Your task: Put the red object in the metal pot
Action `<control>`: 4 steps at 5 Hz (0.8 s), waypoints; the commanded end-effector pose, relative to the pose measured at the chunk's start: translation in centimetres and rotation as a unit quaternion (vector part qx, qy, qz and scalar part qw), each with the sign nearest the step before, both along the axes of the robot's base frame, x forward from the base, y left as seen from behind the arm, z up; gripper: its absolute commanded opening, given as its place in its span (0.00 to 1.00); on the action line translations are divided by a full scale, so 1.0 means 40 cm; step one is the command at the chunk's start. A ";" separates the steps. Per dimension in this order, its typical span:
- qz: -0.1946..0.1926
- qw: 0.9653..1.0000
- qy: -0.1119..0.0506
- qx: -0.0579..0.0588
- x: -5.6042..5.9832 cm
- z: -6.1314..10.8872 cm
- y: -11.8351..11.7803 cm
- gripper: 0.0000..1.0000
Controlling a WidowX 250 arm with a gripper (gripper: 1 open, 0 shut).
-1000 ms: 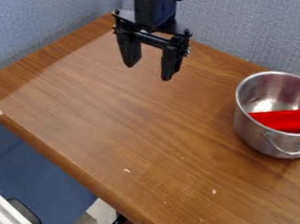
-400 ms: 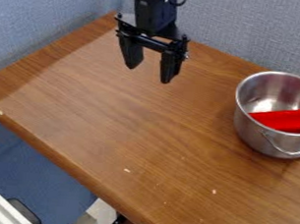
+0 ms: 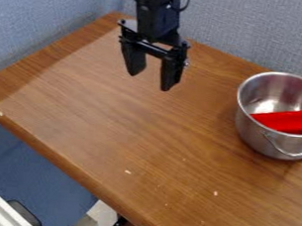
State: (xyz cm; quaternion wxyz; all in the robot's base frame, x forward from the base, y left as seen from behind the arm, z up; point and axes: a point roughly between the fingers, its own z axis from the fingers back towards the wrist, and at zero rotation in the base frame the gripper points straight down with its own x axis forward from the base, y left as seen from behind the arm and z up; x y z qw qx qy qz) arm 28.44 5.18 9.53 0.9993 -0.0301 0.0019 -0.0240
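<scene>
Gripper (image 3: 150, 68) up at twelve o'clock above wooden table (image 3: 126, 123), jaws spread wide, pointing down, clasping nothing. Red object (image 3: 291, 120) lying inside metal pot (image 3: 264, 135) out at three o'clock, well apart from gripper.

A wooden table (image 3: 100, 111) carries the metal pot (image 3: 281, 114).

A lab-like test corner is suggested: a brown wooden counter (image 3: 126, 123) is set against a blue-grey fabric partition wall (image 3: 44, 6) behind it.
</scene>
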 end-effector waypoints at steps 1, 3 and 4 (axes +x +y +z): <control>0.025 0.999 -0.042 0.003 0.015 0.078 0.002 1.00; 0.044 0.997 -0.065 -0.002 -0.004 0.159 -0.039 1.00; 0.054 0.996 -0.069 0.001 0.001 0.162 -0.037 1.00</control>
